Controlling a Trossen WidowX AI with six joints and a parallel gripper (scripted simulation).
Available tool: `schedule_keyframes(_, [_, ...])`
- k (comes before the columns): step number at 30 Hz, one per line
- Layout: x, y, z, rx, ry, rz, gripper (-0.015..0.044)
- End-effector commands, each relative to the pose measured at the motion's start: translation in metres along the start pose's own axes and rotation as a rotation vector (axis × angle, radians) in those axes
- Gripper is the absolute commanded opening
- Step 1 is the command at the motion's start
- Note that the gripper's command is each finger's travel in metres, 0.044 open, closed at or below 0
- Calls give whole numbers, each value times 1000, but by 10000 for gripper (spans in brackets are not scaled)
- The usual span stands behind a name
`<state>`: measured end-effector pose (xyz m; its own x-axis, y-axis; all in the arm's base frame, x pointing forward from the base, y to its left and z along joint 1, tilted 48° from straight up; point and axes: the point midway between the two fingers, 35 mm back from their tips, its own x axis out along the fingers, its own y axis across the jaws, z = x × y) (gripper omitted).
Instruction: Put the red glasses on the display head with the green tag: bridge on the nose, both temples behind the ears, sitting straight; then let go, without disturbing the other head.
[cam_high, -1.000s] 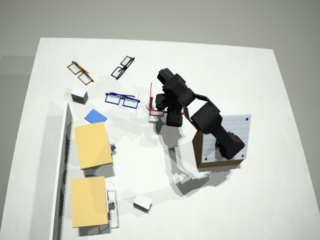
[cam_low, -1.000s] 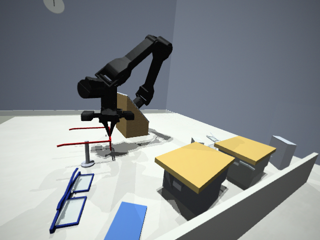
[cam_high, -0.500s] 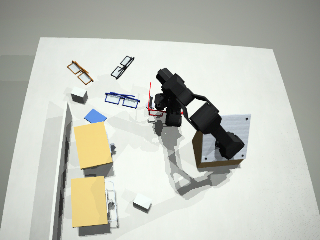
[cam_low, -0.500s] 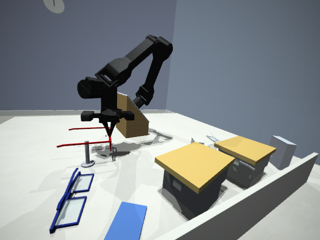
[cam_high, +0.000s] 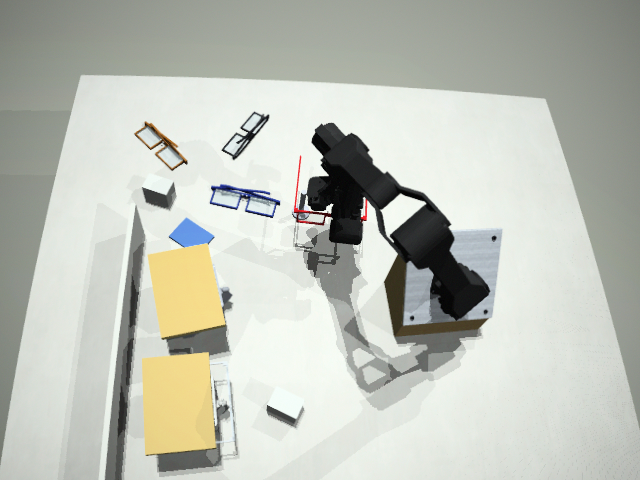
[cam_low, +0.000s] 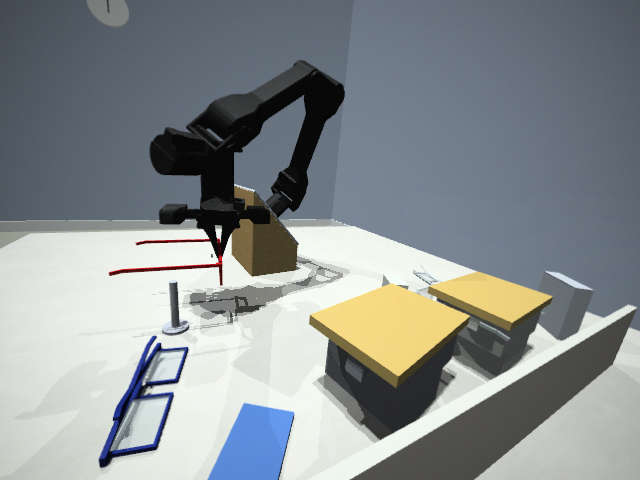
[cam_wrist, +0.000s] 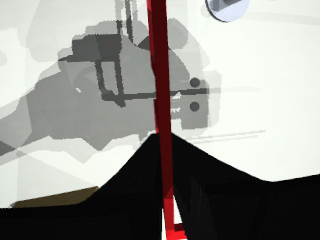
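- Above the tabletop (cam_high: 320, 439) (cam_low: 62, 268) (cam_wrist: 280, 160), the glasses (cam_high: 311, 211) (cam_low: 165, 268) (cam_wrist: 162, 90) are pinched in the claw (cam_high: 338, 206) (cam_low: 220, 257) (cam_wrist: 162, 140).
- Light, probably stiff; thin temples could be bent.
- Best gripped at the bridge.

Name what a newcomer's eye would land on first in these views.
Probably the black arm, reaching from its slanted mount, its gripper shut on bright red glasses, held above the table with temples spread. Next, the two yellow-topped blocks beside the long low wall. Then the folded blue glasses, lying between that wall's end and the red pair in the top view.
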<state>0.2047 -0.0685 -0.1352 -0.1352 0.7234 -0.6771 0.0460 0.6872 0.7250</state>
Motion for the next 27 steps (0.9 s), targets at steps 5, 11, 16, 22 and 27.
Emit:
schedule_keyframes(5, [-25,0,2,-6,-6,-13,0])
schedule_keyframes(11, [-28,18,16,78,-9,-20,0])
schedule_keyframes(16, [-30,43,32,177,-13,-24,0])
schedule_keyframes(22, [-29,75,47,294,-15,-22,0])
schedule_keyframes(27, [-28,103,57,390,-14,-16,0])
